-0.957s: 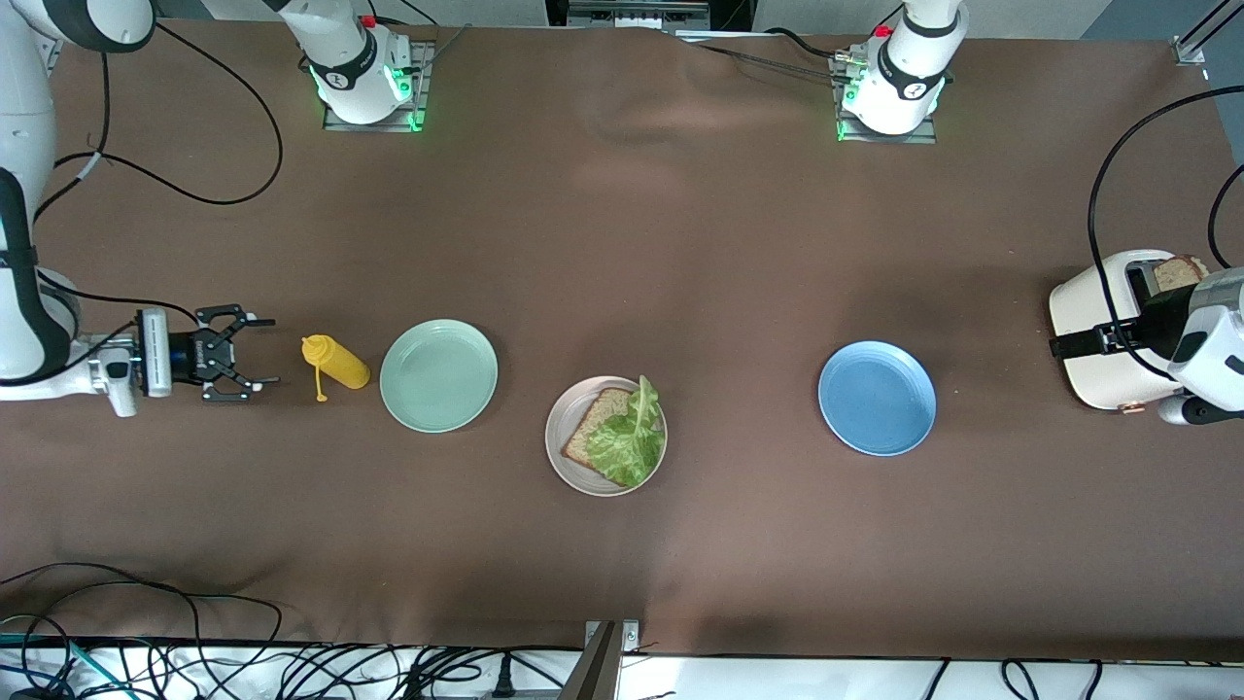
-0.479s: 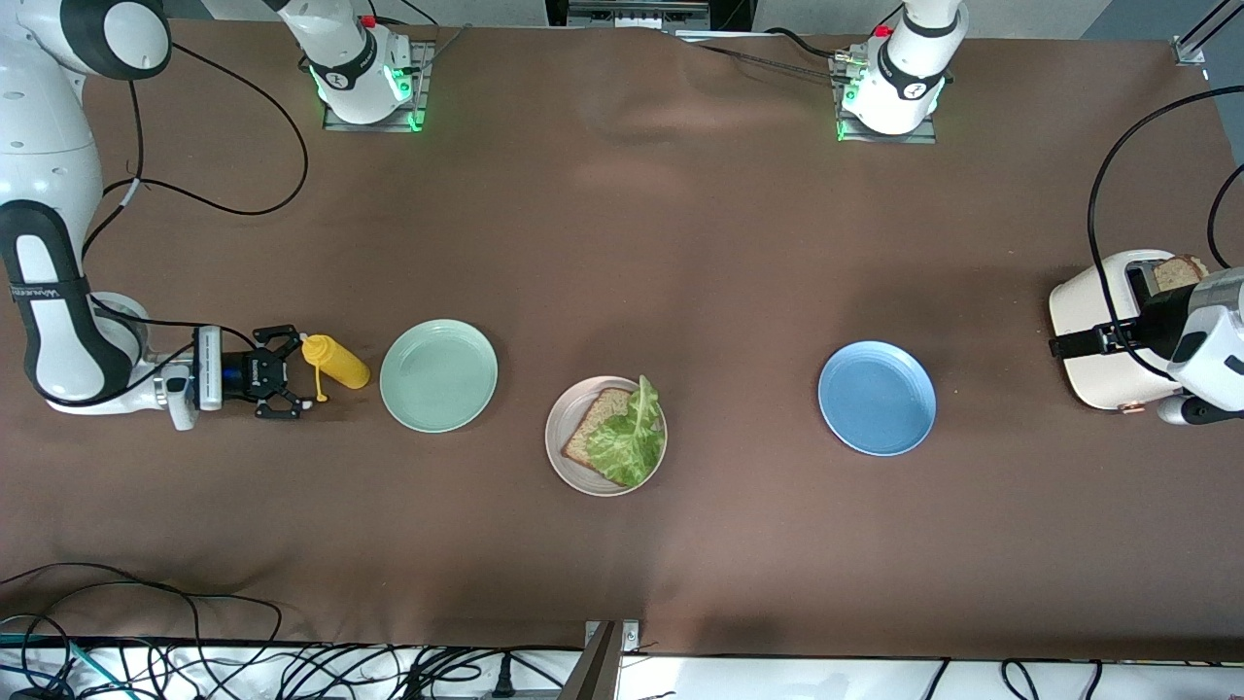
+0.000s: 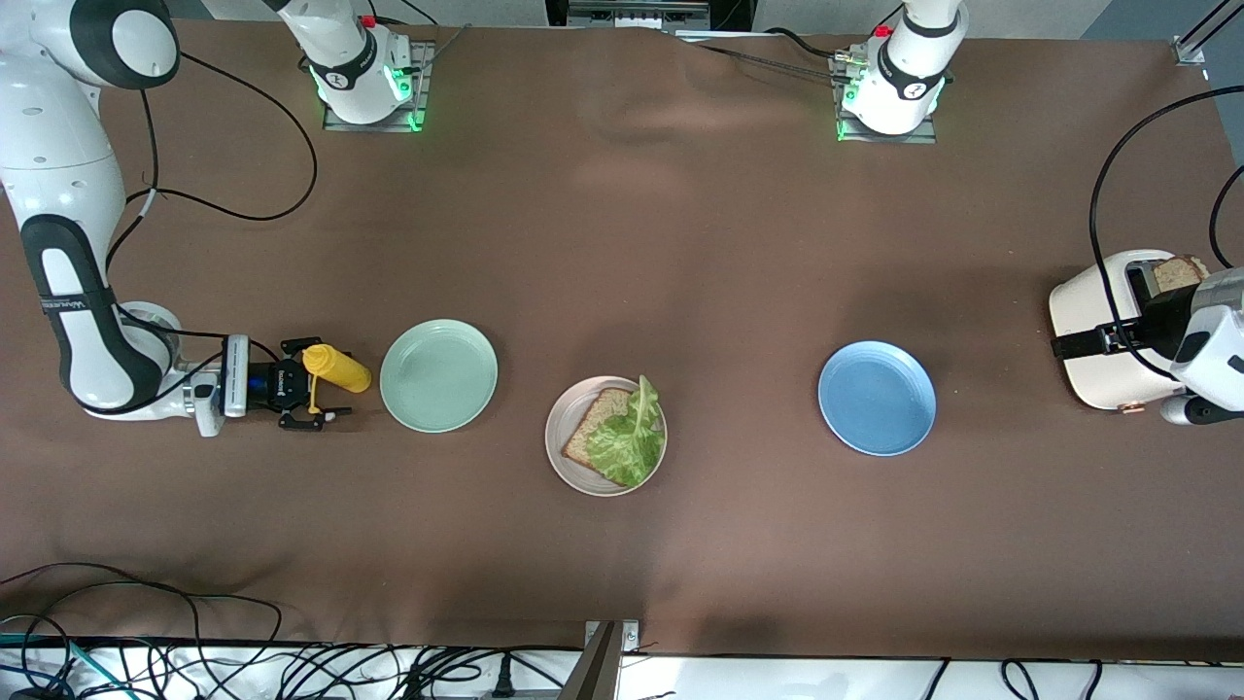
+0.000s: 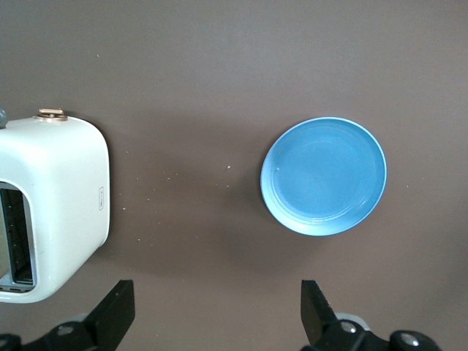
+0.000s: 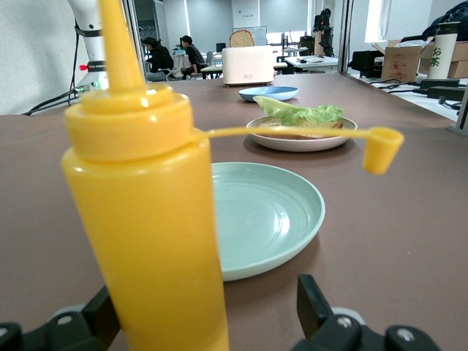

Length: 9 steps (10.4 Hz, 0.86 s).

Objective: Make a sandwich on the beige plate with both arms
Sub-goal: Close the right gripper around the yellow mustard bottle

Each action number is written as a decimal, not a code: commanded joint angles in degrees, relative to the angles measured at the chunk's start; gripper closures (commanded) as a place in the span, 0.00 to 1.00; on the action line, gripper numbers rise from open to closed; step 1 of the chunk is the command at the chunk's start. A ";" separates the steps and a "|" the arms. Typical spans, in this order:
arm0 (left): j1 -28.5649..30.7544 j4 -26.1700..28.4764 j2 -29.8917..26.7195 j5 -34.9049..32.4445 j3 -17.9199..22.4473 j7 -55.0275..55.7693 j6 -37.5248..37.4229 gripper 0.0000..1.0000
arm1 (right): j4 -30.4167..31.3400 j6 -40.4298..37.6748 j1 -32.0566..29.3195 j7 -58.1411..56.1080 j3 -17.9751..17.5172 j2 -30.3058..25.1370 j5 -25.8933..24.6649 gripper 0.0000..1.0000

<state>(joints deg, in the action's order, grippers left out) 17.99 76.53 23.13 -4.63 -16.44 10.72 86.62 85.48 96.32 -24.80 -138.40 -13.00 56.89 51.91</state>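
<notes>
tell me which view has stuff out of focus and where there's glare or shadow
Right wrist view: the yellow mustard bottle fills the foreground slightly soft, the toaster and room soft too; bright windows wash out the background. Front view: evenly lit and sharp, with green base lights glowing and a soft shadow beside the blue plate. Left wrist view: sharp, with a mild sheen on that plate.

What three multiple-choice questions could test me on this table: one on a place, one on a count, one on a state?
1. What is the right pincer at?
A. the toaster
B. the yellow bottle
C. the blue plate

2. How many plates are there?
A. two
B. three
C. four

3. The beige plate holds:
A. nothing
B. bread and lettuce
C. a closed sandwich

B: its open fingers straddle the bottle. B: mint green plate, beige, blue. B: lettuce lies uncovered on one bread slice.
</notes>
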 commanded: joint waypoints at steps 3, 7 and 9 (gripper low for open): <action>1.25 -0.60 -0.10 -0.03 0.09 -1.22 -0.40 0.00 | -0.67 -0.25 -0.34 -7.05 -0.45 1.21 1.62 0.08; 1.17 -0.60 -0.10 -0.12 -0.08 -0.78 -0.40 0.00 | -0.84 -0.34 -0.60 -12.24 -1.15 2.27 1.62 0.70; 1.08 -0.60 -0.10 -0.12 -0.08 -0.52 -0.40 0.00 | -0.93 -0.43 -0.60 -12.25 -1.15 2.09 1.53 1.00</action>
<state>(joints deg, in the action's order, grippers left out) 19.01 76.53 23.13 -4.63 -16.36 10.72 86.62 85.48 96.31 -24.77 -149.42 -13.34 58.30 52.53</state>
